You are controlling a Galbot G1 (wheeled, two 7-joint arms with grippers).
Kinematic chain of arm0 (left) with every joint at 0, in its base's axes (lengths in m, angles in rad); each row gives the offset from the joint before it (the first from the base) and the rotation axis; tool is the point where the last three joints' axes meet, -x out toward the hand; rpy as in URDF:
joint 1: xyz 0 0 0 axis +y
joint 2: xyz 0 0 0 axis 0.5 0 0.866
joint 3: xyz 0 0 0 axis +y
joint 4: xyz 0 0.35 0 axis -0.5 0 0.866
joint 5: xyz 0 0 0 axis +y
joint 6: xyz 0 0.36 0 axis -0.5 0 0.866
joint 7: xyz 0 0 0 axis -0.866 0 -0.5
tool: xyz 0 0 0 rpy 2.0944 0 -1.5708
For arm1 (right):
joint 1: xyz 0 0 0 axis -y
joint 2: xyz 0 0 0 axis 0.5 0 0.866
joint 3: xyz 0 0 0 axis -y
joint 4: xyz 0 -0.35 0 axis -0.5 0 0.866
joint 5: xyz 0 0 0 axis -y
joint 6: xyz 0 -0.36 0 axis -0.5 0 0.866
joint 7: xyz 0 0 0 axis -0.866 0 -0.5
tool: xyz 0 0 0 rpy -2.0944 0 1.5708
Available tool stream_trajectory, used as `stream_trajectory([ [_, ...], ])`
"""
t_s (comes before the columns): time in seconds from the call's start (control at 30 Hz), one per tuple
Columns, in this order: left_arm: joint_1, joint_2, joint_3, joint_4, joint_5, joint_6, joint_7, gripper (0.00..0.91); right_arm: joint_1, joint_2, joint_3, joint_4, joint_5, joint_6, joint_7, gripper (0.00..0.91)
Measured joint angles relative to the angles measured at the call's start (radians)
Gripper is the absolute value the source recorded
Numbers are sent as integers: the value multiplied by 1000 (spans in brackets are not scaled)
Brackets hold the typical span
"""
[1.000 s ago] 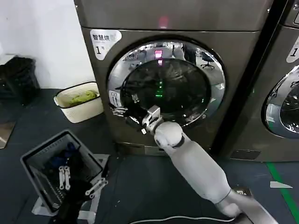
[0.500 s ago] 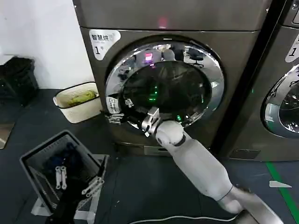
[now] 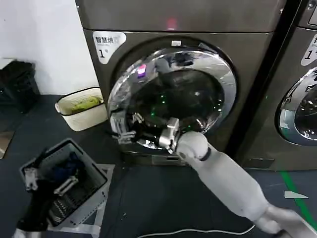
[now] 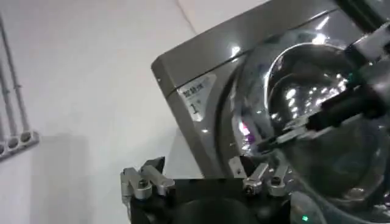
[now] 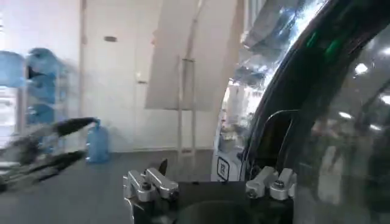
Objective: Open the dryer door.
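So the big change over the last second: the dryer door (image 3: 171, 96) has actually come off its latch. It was sitting flush in the front of the machine, and now its left edge, the side right by my right gripper (image 3: 124, 133), has swung out toward me, so the chrome ring reads as a tilted oval with a dark gap above it where the opening shows. My right gripper has moved down and outward with that edge, hooked at the lower-left rim of the door; I honestly can't tell from these shots whether the fingers are clamped on the rim or just hooked behind it. In the right wrist view the dark glass and the door's edge (image 5: 304, 115) sit immediately beside the gripper. My left gripper (image 3: 47, 178) is moving low, over the grey laundry basket (image 3: 84, 171), well away from the door, fingers spread and holding nothing. My read: the hard bit is done, the door is only cracked, and what's left is keeping the pull going along the hinge arc until it's properly wide.
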Motion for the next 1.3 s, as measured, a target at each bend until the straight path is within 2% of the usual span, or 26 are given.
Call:
stream_trajectory([
  [0.13,-56,42,-8,23,-50,42,15,907,-21,-46,16,44,33,-4,-39,907],
  [0.4,-156,141,42,85,-46,71,27,907,-93,-140,72,161,85,-5,-112,907],
  [0.7,-278,241,160,168,-37,102,23,907,-262,-237,217,299,90,5,-117,907],
  [0.83,-321,281,209,204,-37,102,28,907,-359,-275,320,356,87,37,-70,907],
  [1.07,-400,349,327,248,-18,95,44,907,-569,-324,564,423,69,41,2,907],
  [1.3,-488,372,477,278,20,77,55,907,-863,-289,897,505,8,49,68,907],
])
